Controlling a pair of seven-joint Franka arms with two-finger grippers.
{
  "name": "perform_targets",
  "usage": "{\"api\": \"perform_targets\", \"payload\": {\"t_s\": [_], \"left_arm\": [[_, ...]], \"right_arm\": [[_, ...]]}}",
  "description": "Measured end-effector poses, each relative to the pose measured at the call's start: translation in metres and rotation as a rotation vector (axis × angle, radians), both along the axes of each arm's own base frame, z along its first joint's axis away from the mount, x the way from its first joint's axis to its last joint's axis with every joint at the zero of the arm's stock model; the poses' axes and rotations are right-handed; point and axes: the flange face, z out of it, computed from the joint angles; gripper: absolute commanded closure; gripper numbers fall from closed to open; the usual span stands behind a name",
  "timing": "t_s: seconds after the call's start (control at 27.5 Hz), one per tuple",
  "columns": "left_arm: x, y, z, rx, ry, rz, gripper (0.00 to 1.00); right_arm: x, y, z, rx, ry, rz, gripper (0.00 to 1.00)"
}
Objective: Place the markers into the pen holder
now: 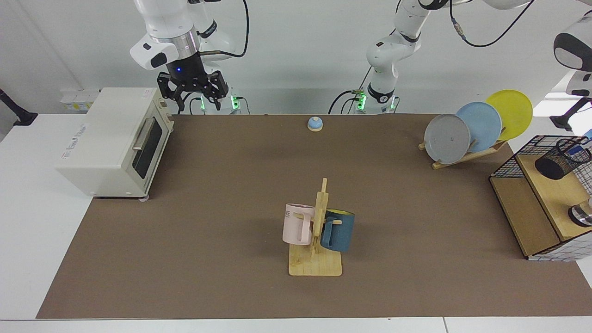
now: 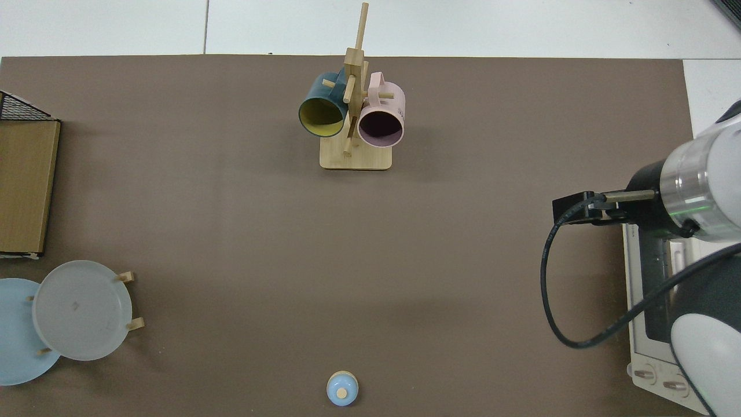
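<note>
Insertion looks like your step: your left claw, out of frame, still holds the marker (image 1: pixel 575 149) while lowering it into the pen holder, so next confirm release; right claw (image 1: pixel 193 93) waits open, well apart.

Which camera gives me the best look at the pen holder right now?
The facing view: the pen holder stands on the wooden shelf at its right edge. The top view misses it, showing only the shelf's end and a basket corner.
</note>
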Motion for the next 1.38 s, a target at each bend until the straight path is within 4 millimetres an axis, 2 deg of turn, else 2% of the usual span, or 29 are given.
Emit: {"api": "perform_targets", "payload": {"t_s": [0.66, 0.91, 1.38], "left_arm": [[0.006, 0.012, -0.037, 0.048, -0.009, 0.011, 1.00], [0.005, 0.008, -0.056, 0.034, 0.009, 0.027, 1.00], [0.003, 0.004, -0.080, 0.016, 0.038, 0.023, 1.00]], "right_arm": [[0.000, 0.000, 0.000, 0.000, 0.000, 0.000, 0.00], [0.000, 0.000, 0.000, 0.000, 0.000, 0.000, 0.00], [0.000, 0.000, 0.000, 0.000, 0.000, 0.000, 0.00]]}}
